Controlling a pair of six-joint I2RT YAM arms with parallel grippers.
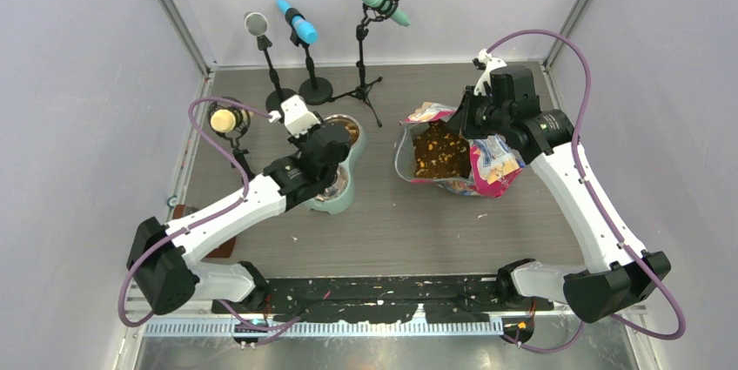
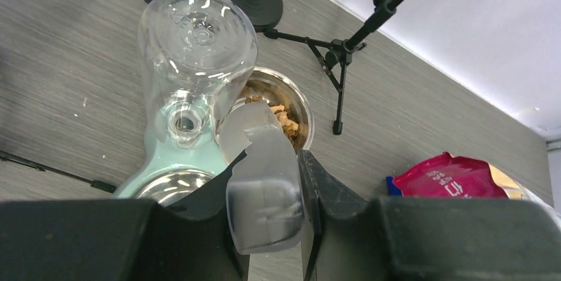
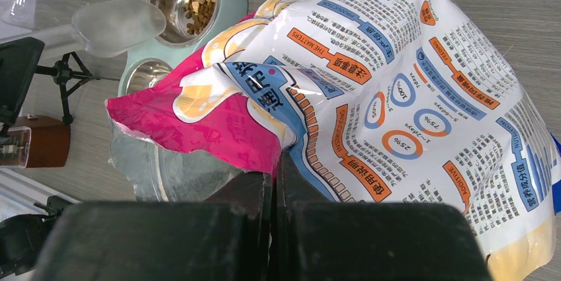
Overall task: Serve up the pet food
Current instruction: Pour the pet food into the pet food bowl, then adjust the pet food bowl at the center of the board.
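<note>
Toward the far edge, left of centre: holds scoop [image 2: 255, 132] over feeder [image 2: 188, 159].
Clamps left claw [image 2: 270, 188] on the frosted scoop handle, with the cup just above the far bowl [image 2: 302, 106], close by the mic stands [image 1: 315, 87]. Pinches right claw [image 3: 273, 175] tight on the pink rim of bag [image 3: 397, 96], which stands right of centre toward the far-right corner with its mouth gaping. Shows kibble [image 1: 439, 151] heaped brown inside bag, and more of it lying in that far bowl.
</note>
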